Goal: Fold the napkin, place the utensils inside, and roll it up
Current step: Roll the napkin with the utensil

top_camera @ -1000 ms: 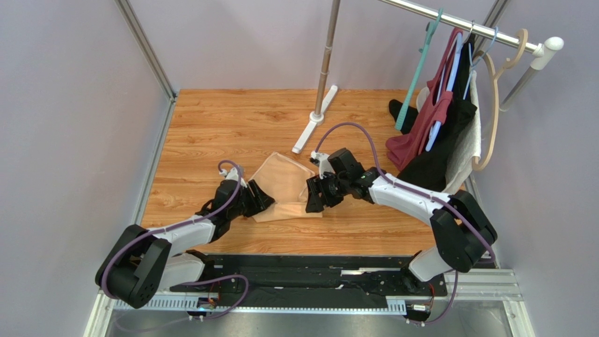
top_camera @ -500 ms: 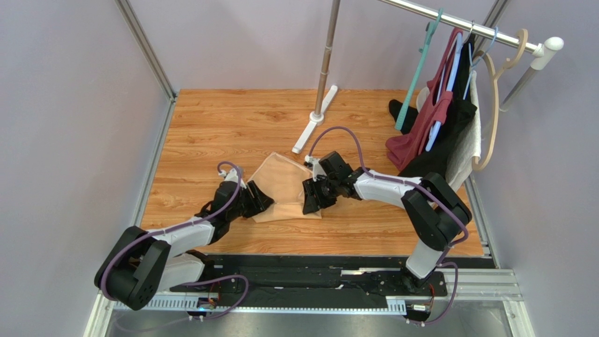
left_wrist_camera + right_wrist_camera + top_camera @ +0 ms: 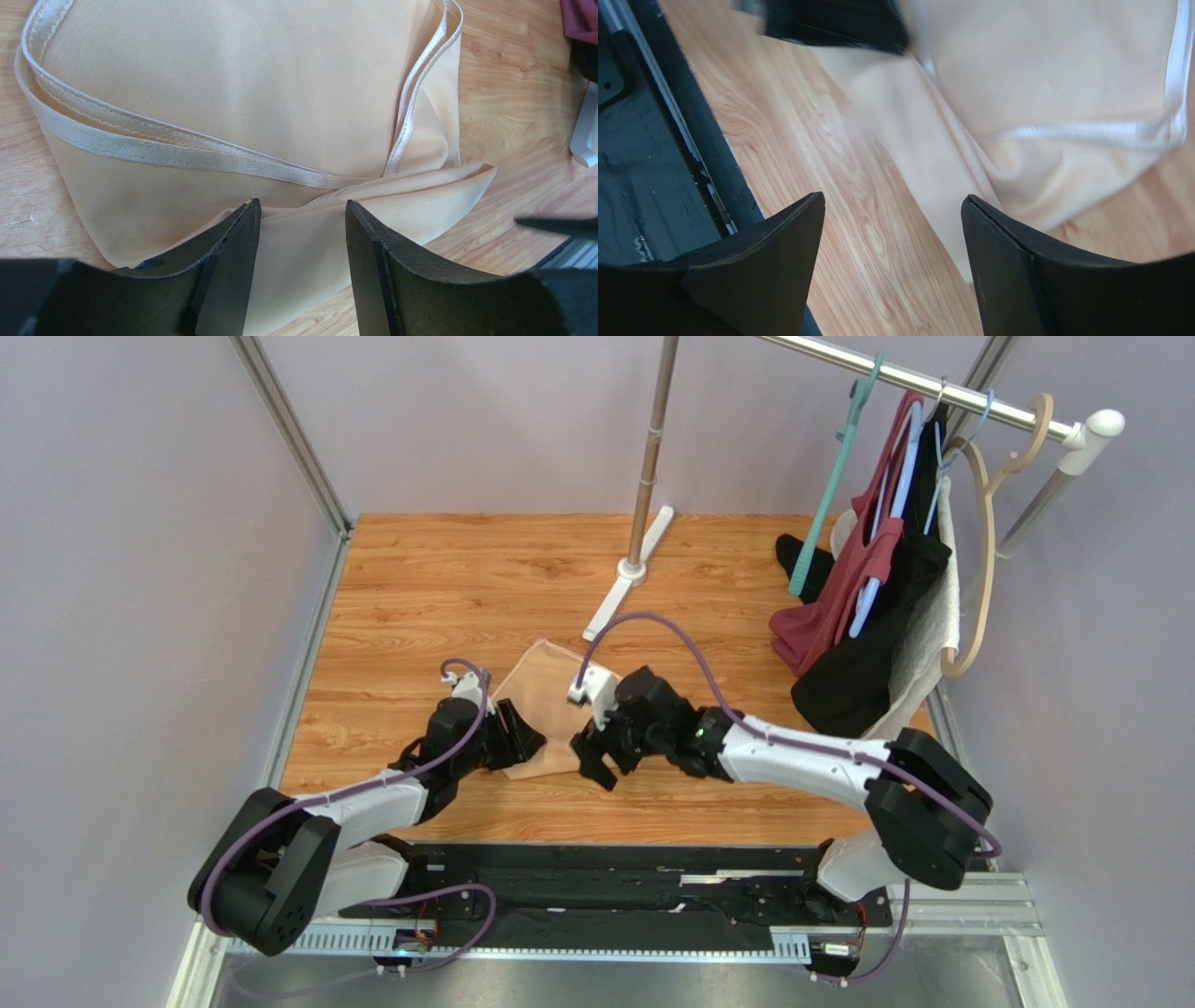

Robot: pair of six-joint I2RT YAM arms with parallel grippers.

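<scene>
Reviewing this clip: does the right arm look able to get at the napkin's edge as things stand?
Likely yes. The right claw hangs open by the napkin, bare table beneath it and nothing covering that edge. The left claw sits at the other side.

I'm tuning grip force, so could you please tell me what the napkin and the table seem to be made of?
Napkin: thin, soft woven cloth, matte with a slightly shiny stitched hem; fine weave and limp folds show. Fibre unclear.
Table: smooth wood or wood-look laminate; plank grain shows, low sheen.
</scene>
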